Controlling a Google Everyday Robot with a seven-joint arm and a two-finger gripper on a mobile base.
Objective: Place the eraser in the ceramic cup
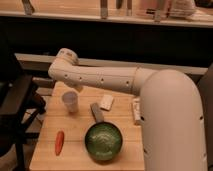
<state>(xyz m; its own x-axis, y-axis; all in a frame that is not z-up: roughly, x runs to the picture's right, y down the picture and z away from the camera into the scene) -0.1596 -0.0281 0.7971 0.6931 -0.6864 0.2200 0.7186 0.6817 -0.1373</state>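
The ceramic cup stands upright on the left part of the wooden table, white and plain. Right of the cup lies the eraser, a dark flat block set at an angle on the tabletop just above the green bowl. The white arm reaches in from the right and bends at a joint above the cup. My gripper sits at the arm's lower end, just above and slightly right of the cup's rim, apart from the eraser.
A green patterned bowl sits at the table's front centre. A small pale block lies behind the eraser, a white packet at the right edge and a red object at the front left. A dark chair stands left of the table.
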